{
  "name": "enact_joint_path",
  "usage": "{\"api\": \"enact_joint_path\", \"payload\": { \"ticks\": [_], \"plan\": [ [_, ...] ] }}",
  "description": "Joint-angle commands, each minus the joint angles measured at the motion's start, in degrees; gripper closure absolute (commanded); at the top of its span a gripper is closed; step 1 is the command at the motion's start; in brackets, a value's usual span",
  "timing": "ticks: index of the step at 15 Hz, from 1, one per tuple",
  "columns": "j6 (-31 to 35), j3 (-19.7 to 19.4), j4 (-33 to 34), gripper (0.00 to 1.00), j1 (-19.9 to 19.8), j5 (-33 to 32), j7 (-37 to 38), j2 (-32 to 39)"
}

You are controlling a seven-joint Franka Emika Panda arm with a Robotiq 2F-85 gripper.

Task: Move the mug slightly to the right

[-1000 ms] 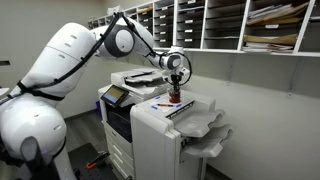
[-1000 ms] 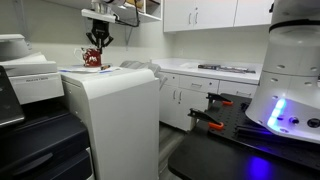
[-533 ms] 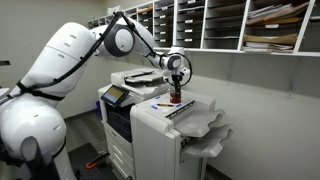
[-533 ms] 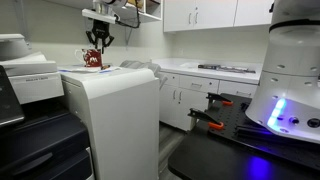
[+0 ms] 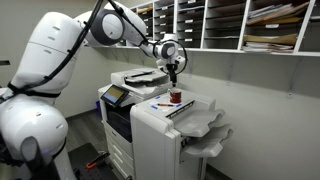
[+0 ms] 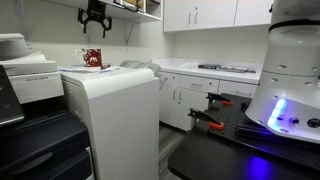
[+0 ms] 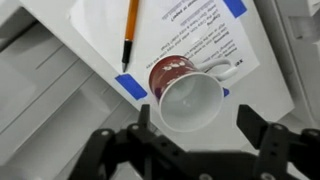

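My pincer (image 6: 96, 24) hangs with its jaws spread wide and nothing between them, well above the mug (image 7: 188, 94). The mug stands upright on the flat top of the white printer (image 5: 160, 135). In the wrist view it sits near the centre of the picture, on the edge of a printed sheet (image 7: 190, 28) with blue marks at its corners.

It is a small cylinder, dark red outside with a pale pattern, and white inside and at the rim. It looks empty (I see bare white down to the bottom). I judge it to be glazed ceramic: stiff, light for my arm and slick under metal pads. It could chip if it tips or slides off this high top.

Its handle (image 7: 222, 68) points to about 2 o'clock from the body. My fingers (image 7: 265, 135) show at roughly 8 and 4 o'clock in the wrist view. I would close across the round body below the rim and keep the handle clear of the pad on that side. A firm, modest squeeze should do, since the wall will not give.

An orange pencil (image 7: 129, 32) lies on the sheet at 11 o'clock from the mug, apart from it. The sheet is thin and held down with blue tape, but dragging the mug might still pull it along. Lifting a little seems safer to me.
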Motion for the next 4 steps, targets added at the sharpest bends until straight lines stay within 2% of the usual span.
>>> {"api": "enact_joint_path", "payload": {
  "ticks": [1, 4],
  "plan": [
    [-1.4, -0.4, -5.5, 0.0, 1.2, -3.0, 0.1, -5.8],
    [-3.2, -1.2, -7.6, 0.0, 2.5, -8.2, 2.9, -8.5]
  ]
}}
